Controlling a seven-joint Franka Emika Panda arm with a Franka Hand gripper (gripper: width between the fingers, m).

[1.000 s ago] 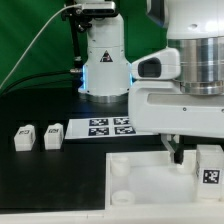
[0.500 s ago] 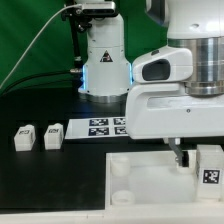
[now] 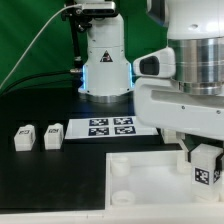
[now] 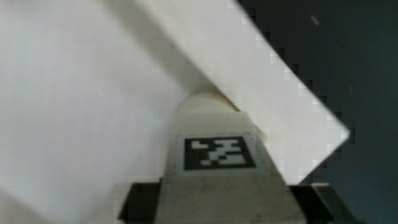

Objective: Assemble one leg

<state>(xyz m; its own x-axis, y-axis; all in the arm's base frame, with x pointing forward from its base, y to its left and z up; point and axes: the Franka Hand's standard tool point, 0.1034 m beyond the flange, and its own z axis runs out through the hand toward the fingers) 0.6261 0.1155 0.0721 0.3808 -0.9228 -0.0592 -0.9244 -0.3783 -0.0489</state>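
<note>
My gripper (image 3: 198,156) is shut on a leg (image 3: 206,166), a small white block with a black-and-white tag, and holds it over the right part of the large white panel (image 3: 145,178) with round corner sockets. In the wrist view the leg (image 4: 221,150) sits between the two dark fingers (image 4: 146,200) of my gripper (image 4: 222,206), with its tip over the panel (image 4: 89,100) close to the panel's edge. Whether the leg touches the panel cannot be told. Two more legs (image 3: 22,138) (image 3: 53,133) stand at the exterior view's left.
The marker board (image 3: 110,127) lies behind the panel, in front of the robot base (image 3: 104,65). Dark table (image 3: 60,175) surrounds the panel. A cable runs up at the back left.
The wrist has shifted and turned a little; the held leg has moved slightly toward the exterior view's left over the panel. The two legs at the left have not moved.
</note>
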